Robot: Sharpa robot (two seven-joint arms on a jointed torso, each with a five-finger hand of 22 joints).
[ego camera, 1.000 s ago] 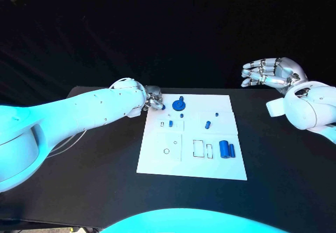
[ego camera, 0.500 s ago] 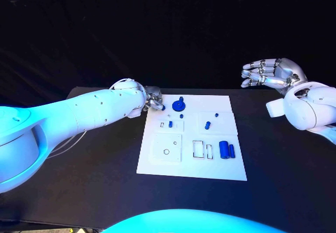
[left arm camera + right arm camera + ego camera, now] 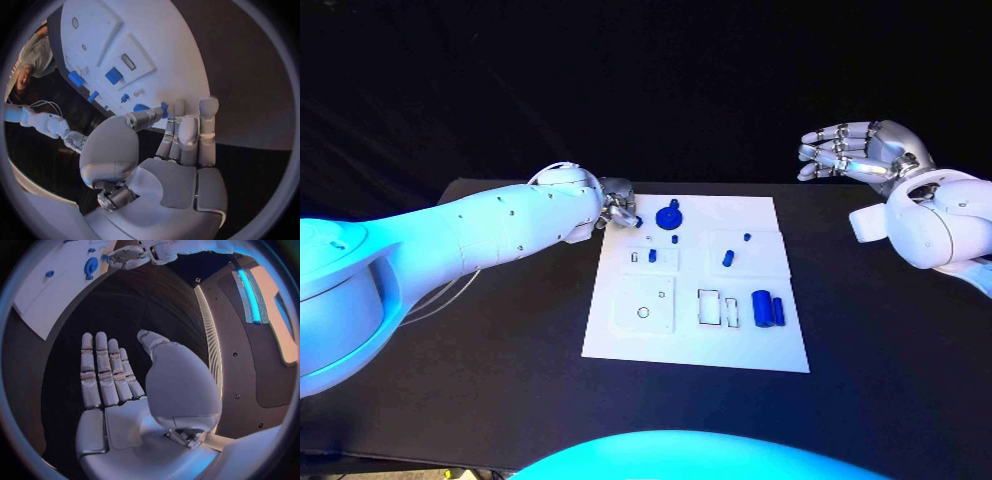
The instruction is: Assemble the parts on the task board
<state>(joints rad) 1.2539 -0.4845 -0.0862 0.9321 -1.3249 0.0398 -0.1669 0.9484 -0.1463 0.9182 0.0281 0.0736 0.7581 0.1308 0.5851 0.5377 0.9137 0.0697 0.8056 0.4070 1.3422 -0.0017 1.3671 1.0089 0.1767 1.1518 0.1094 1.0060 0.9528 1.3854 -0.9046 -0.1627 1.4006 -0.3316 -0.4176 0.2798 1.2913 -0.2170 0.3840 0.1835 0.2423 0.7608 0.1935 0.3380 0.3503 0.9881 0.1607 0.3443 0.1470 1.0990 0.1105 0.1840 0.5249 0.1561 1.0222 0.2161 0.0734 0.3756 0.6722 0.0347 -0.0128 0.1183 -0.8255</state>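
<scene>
The white task board [image 3: 697, 330] lies in the middle of the black table. My left hand [image 3: 615, 207] hovers at the board's far left corner, and the left wrist view shows its thumb and fingers open around a small blue part [image 3: 164, 107]. Beside it a round blue part [image 3: 669, 215] stands on the board. Small blue pegs [image 3: 727, 258] lie mid-board, and two blue cylinders [image 3: 767, 308] lie near the right edge. My right hand [image 3: 860, 150] is raised beyond the table's far right, fingers spread, holding nothing.
The board [image 3: 156, 55] has several rectangular and round recesses [image 3: 715, 307] on its near half. Black table [image 3: 473, 350] surrounds it on all sides. In the right wrist view the left hand [image 3: 128, 256] appears beside the board's corner [image 3: 50, 285].
</scene>
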